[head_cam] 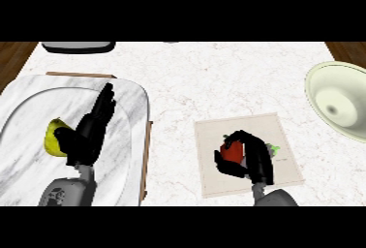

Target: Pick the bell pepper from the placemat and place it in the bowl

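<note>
We count one pepper [232, 151], one placemat [247, 155], one bowl [340, 99], one yellow fruit [54, 137], one marble tray [43, 101], two hands [89, 133] [250, 157].

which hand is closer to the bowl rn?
Right. The right hand is on the placemat, curled round the bell pepper, down-left of the bowl. The left hand rests open over the marble tray, beside the yellow fruit.

white marble counter [214, 82], large marbled tray [28, 145] on the left, yellow fruit [53, 135] lying in it, dark object [79, 47] at the far edge
</note>
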You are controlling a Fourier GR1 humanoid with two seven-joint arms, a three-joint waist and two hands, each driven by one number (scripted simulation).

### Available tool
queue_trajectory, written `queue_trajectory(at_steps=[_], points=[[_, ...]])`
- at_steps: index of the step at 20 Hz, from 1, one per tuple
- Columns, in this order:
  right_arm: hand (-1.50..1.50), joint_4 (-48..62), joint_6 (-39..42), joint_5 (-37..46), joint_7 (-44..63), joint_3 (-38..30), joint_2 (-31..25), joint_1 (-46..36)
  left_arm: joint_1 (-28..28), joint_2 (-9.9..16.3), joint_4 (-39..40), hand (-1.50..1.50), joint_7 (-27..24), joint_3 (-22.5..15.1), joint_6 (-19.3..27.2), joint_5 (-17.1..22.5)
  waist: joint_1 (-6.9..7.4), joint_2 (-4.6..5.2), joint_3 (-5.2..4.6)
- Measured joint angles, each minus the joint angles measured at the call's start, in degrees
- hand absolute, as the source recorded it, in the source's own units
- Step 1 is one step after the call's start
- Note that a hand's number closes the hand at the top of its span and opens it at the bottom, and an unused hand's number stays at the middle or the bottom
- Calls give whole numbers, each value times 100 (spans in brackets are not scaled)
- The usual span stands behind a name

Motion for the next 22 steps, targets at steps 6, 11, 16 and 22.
queue_trajectory(at_steps=[6,11,16,22], points=[[150,-1203,1899,-1256,-1218,95,-1230,716,117,-14,-84,0,21,-20,40,-44,-81,2,22],[150,-2208,2603,-2117,-2232,-397,-1951,1328,175,29,-152,0,-24,18,-34,15,-89,24,37],[150,-3399,2688,-2519,-2751,-1080,-2423,1862,133,35,-29,0,-91,84,-38,30,-126,29,36],[150,-5004,2519,-2578,-2063,-1847,-2716,2269,129,36,57,0,-202,93,-60,8,-92,38,30]])
